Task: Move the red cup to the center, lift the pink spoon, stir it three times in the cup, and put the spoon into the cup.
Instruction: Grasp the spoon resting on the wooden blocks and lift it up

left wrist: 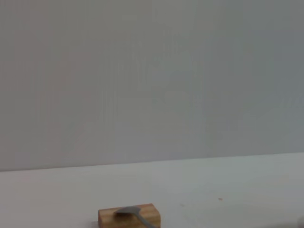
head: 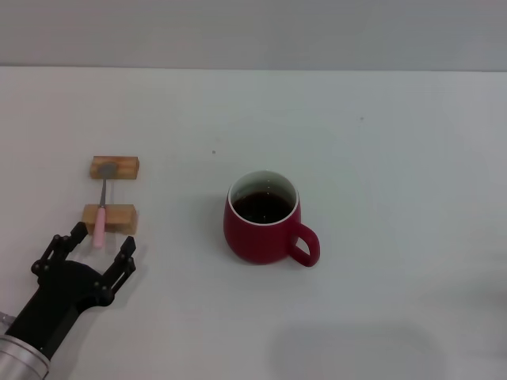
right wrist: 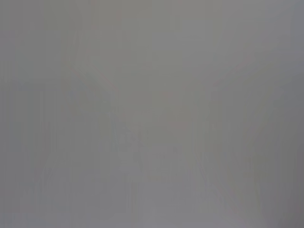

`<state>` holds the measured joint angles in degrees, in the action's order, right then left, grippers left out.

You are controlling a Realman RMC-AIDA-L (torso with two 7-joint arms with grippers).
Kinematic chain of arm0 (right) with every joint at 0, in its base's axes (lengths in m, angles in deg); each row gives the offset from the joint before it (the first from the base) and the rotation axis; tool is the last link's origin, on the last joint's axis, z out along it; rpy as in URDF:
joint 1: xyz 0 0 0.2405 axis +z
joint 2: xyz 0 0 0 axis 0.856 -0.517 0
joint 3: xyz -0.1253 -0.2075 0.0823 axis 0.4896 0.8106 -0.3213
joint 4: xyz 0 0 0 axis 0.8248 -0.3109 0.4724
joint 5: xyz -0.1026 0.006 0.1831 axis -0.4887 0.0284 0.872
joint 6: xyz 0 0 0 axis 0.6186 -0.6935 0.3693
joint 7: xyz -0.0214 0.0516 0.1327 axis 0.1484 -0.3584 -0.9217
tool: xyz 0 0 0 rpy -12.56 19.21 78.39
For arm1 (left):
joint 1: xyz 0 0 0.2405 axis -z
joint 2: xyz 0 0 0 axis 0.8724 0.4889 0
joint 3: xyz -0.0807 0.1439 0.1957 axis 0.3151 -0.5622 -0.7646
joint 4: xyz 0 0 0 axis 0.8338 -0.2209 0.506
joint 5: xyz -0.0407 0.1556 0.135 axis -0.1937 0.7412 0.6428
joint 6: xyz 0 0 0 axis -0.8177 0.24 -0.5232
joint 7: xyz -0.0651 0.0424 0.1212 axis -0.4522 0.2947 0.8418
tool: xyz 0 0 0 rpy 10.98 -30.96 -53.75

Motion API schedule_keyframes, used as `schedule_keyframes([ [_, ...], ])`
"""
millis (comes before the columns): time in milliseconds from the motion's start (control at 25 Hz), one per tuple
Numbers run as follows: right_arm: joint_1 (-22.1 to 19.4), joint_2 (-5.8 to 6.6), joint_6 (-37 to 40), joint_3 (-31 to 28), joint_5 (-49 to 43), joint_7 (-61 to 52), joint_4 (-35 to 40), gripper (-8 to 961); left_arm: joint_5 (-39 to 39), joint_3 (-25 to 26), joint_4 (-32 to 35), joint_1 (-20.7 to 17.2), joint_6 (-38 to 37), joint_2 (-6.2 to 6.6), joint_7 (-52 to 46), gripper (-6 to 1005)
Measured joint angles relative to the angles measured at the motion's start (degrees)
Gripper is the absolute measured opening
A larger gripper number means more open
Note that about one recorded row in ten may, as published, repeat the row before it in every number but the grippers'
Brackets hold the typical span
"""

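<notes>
Near the middle of the white table (head: 396, 158), the red cup (head: 261, 229) is standing upright, with dark liquid showing inside its white inner wall and its loop handle pointing toward the robot's right and slightly toward the robot. Well to the robot's left of the cup, the pink spoon (head: 101, 207) is lying across two wooden blocks: its grey bowl is resting on the far block (head: 116, 168), and its pink handle is crossing the near block (head: 110, 218) and sticking out past it toward the robot. The left gripper (head: 100, 247) is sitting low over the table at the robot's near left, its black fingers (head: 127, 255) spread wide, one on each side of the handle's end and not touching it. From the left wrist view, only the far block (left wrist: 129, 216) and the spoon's bowl (left wrist: 127, 212) lying on it are showing, against the grey wall beyond the table's edge. The right gripper is not showing in the head view, and the right wrist view is giving only a flat grey field.
</notes>
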<state>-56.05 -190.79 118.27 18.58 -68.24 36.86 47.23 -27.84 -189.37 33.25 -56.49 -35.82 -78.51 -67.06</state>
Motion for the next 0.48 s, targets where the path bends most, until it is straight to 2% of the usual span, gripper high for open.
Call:
schedule_keyframes([
  [480,0.1,0.0,0.0,0.2,0.0,0.0,-0.1,0,-0.4,0.2,0.3,-0.1,0.6,0.07,0.0,781],
])
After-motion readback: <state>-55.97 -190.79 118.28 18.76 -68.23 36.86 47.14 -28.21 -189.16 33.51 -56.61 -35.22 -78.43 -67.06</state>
